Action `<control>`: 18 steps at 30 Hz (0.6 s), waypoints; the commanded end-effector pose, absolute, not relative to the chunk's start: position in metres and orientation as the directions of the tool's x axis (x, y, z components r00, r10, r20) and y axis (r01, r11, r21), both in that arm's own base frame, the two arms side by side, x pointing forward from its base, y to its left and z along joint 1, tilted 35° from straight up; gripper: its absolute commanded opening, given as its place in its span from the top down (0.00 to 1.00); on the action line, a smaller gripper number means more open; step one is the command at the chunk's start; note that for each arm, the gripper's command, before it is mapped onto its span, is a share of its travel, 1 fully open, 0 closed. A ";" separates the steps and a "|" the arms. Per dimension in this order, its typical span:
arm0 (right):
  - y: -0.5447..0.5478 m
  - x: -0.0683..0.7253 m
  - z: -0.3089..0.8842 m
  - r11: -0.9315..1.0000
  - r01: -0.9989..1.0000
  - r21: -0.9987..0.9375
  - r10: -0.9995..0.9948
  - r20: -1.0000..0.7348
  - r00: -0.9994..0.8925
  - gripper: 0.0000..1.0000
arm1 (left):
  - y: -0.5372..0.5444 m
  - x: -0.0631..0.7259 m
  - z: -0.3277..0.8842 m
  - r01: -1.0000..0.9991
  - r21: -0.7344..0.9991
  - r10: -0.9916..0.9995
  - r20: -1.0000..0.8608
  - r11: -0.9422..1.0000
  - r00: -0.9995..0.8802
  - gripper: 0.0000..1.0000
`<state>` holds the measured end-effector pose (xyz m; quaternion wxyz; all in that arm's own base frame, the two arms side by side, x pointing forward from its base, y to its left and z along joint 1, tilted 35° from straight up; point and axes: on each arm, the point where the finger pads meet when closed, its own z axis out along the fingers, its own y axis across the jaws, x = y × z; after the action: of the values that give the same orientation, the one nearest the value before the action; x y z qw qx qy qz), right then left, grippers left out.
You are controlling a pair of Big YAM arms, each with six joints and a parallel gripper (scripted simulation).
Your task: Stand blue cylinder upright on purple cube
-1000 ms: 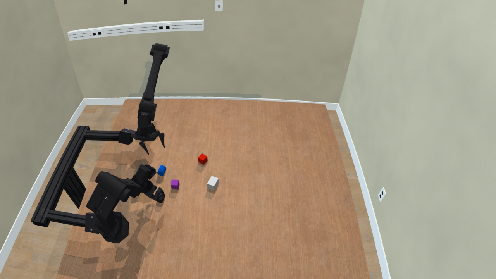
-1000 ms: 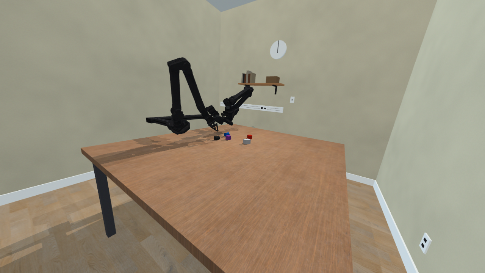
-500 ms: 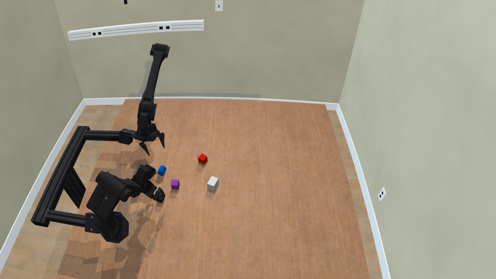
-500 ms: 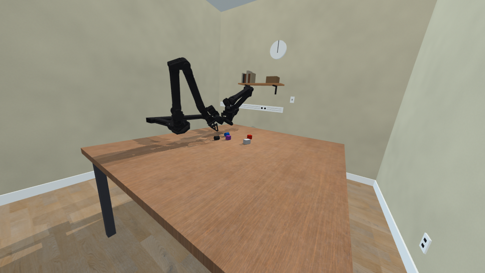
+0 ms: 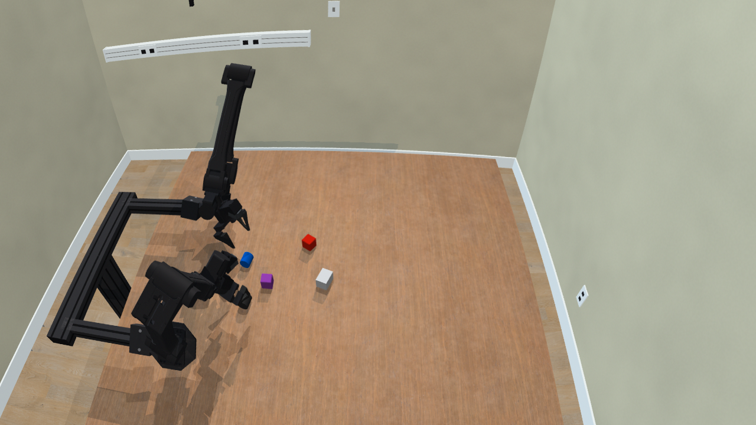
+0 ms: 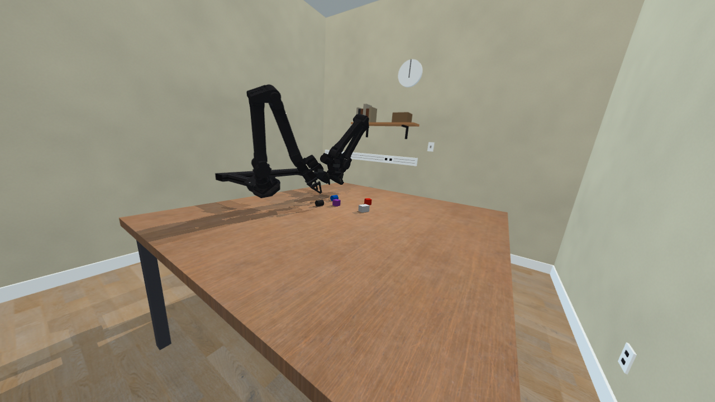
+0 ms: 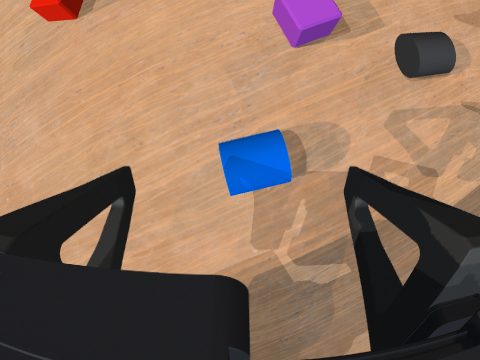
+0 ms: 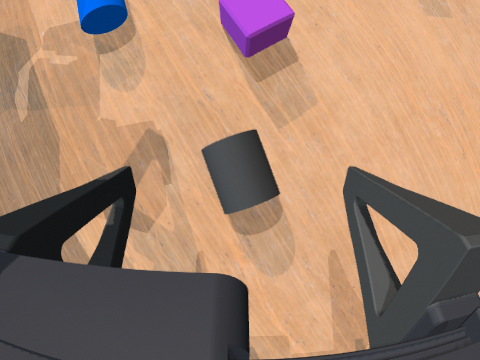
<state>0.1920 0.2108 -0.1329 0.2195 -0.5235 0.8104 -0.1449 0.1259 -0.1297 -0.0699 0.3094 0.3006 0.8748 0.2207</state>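
Observation:
The blue cylinder lies on its side on the table, a short way from the purple cube. My left gripper hangs open just above the cylinder. In the left wrist view the cylinder lies between and just ahead of the open fingers, with the cube beyond it. My right gripper is open and low over a black cylinder, which lies on its side between its fingers. The cube and the blue cylinder lie ahead of it.
A red cube and a white cube stand further out on the table. The two arms are close together near the black frame at the table's edge. A black cylinder also shows in the exterior view.

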 end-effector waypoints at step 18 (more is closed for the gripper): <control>0.217 0.196 -0.131 0.424 -0.778 -0.464 -0.905 -0.220 -0.363 0.00 | -0.148 0.134 -0.095 0.091 0.535 0.448 -0.590 0.840 -0.671 0.00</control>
<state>0.1921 0.2108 -0.1329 0.2195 -0.5235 0.8104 -0.1449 0.1337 -0.1300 -0.0935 0.3672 0.1695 0.8778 0.2568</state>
